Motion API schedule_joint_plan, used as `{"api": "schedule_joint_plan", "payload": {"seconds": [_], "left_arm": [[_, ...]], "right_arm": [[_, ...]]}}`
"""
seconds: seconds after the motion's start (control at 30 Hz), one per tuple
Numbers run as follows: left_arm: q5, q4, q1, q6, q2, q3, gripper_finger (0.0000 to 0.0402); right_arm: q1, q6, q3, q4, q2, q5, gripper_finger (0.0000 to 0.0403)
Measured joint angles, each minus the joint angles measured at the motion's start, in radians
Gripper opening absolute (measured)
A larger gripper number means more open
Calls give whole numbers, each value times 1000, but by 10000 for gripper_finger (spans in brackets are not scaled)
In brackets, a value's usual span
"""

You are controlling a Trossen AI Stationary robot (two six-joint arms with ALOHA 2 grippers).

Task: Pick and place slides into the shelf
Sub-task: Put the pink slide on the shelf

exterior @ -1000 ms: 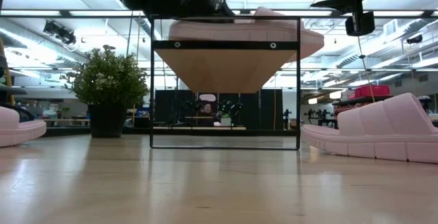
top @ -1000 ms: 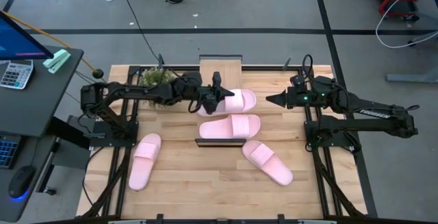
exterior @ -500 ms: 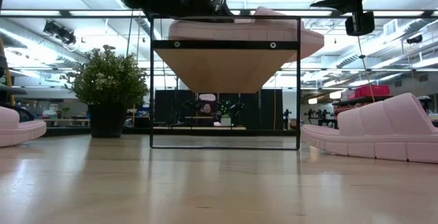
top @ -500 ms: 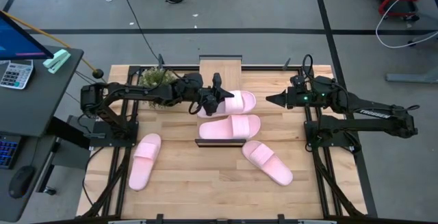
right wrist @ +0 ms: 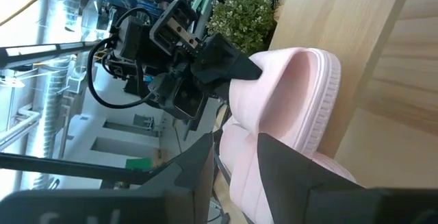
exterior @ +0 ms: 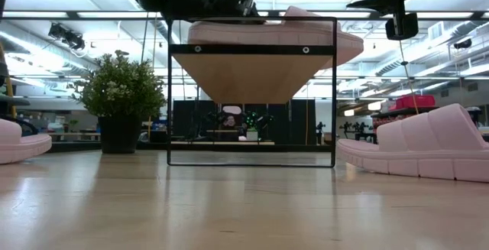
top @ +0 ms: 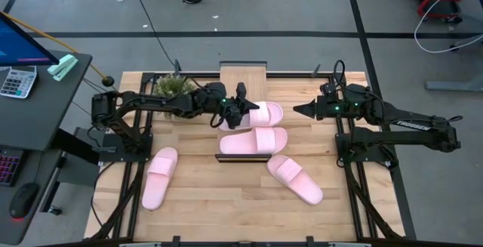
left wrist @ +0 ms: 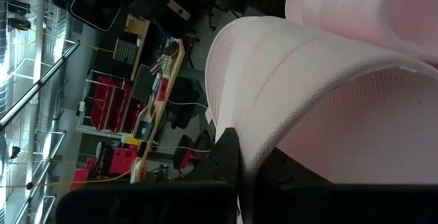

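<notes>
Two pink slides lie on the shelf, a wood plank in a thin black frame: the far slide and the near slide. Two more slides rest sole-down on the tabletop, one at the near left and one at the near right. My left gripper is at the far slide's left end, shut on its strap. My right gripper hovers open to the right of that slide, its fingers pointing at it, touching nothing. My left gripper pinches the far slide's strap at its edge, with one finger outside the strap and the other tucked under it. The fingers come in about level from the table's left. The slide sits flat on the shelf top.
A potted plant stands at the far left of the table, just behind my left arm. Open wood lies along the near edge between the two loose slides. A desk with a calculator and monitor stands off the table's left side.
My left gripper has crept a little down and toward the table's near edge, at the far slide on the shelf. The slide itself has hardly shifted. My right arm has kept still.
</notes>
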State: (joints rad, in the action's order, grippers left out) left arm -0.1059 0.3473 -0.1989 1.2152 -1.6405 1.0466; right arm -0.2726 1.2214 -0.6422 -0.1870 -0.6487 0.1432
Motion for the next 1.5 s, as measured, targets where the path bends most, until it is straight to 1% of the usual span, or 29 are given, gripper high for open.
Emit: {"api": "schedule_joint_plan", "payload": {"seconds": [0.07,0.37,0.57,0.8,1.4,1.5], "left_arm": [[-1,-1,0,0,0,0,22],[-3,1,-4,-14,-2,-1,87],[-10,5,-23,-60,-3,-3,102],[-7,7,-22,-60,-3,-3,93],[-2,7,-23,-77,-4,-4,30],[23,7,-23,-86,-4,-4,25]], "right_arm": [[0,1,0,0,0,0,120],[0,1,0,0,0,0,120],[0,1,0,0,0,0,120],[0,0,0,0,0,0,120],[0,-2,0,0,0,0,120],[0,-2,0,0,0,0,120]]}}
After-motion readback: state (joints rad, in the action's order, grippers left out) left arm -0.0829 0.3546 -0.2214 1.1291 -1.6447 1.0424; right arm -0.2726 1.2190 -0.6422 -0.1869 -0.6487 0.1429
